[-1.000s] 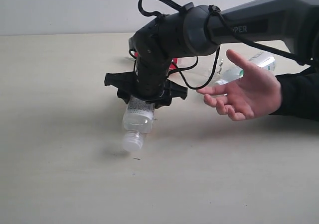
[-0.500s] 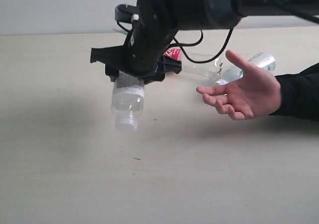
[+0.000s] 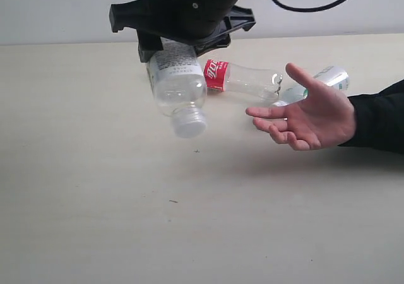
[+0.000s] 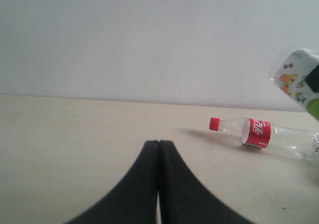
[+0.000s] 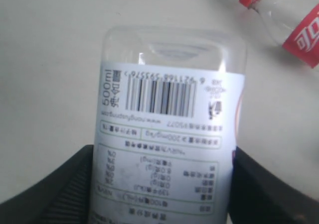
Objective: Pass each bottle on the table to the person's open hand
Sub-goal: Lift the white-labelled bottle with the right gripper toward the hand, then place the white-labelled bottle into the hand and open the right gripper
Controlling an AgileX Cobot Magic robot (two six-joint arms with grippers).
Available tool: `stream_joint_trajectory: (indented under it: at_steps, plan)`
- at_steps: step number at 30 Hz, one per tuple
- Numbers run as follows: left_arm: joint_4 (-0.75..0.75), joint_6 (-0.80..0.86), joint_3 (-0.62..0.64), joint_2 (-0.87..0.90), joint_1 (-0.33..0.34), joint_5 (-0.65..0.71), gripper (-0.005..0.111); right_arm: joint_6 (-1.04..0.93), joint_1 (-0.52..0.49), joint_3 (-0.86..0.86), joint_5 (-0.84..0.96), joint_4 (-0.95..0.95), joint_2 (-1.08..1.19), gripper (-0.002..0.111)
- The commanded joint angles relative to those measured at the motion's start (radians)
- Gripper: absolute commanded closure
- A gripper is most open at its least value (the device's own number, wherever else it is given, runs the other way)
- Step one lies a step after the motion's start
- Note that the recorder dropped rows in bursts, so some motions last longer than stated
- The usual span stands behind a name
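My right gripper (image 3: 180,41) is shut on a clear white-capped bottle (image 3: 178,88) with a white label, held in the air with its cap pointing down and toward the camera. In the right wrist view the black fingers (image 5: 60,189) press both sides of the bottle (image 5: 167,129), right gripper (image 5: 162,184). The person's open hand (image 3: 309,117) waits palm-up to the right of it. A slim clear bottle with red cap and label (image 3: 243,79) (image 4: 259,133) (image 5: 294,20) lies on the table (image 3: 95,189). Another bottle (image 3: 325,81) lies partly hidden behind the hand. My left gripper (image 4: 159,143) is shut and empty, well above the table.
The person's dark sleeve (image 3: 379,123) rests along the right edge of the table. A pale wall (image 3: 57,12) runs behind the table's far edge. The held bottle's coloured label (image 4: 299,79) shows at the edge of the left wrist view.
The right arm has risen with the white-capped bottle, lifting it well clear of the table and a little to the right. The hand and the lying bottles have stayed put.
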Motion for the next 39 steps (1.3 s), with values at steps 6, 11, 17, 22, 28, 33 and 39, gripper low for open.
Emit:
stream_joint_trajectory:
  at_steps: [6,11,17,22,28,33,39]
  plan:
    - [-0.009,0.001,0.003,-0.006,0.002,-0.005,0.107,-0.019,0.0,-0.005,0.237,-0.233,-0.143,0.108]
    - [-0.009,0.001,0.003,-0.006,0.002,-0.005,0.107,-0.07,-0.05,-0.005,0.358,-0.229,-0.182,0.108]
    - [-0.009,0.001,0.003,-0.006,0.002,-0.005,0.107,-0.111,-0.13,0.008,0.396,-0.227,-0.216,0.108]
    - [-0.009,0.001,0.003,-0.006,0.002,-0.005,0.107,-0.109,-0.223,0.145,0.337,-0.23,-0.254,0.108]
    - [-0.009,0.001,0.003,-0.006,0.002,-0.005,0.107,-0.109,-0.293,0.322,0.121,-0.209,-0.253,0.108]
    - [-0.009,0.001,0.003,-0.006,0.002,-0.005,0.107,-0.109,-0.305,0.41,0.001,-0.206,-0.224,0.108]
    - [-0.009,0.001,0.003,-0.006,0.002,-0.005,0.107,-0.083,-0.305,0.424,-0.024,-0.206,-0.157,0.108]
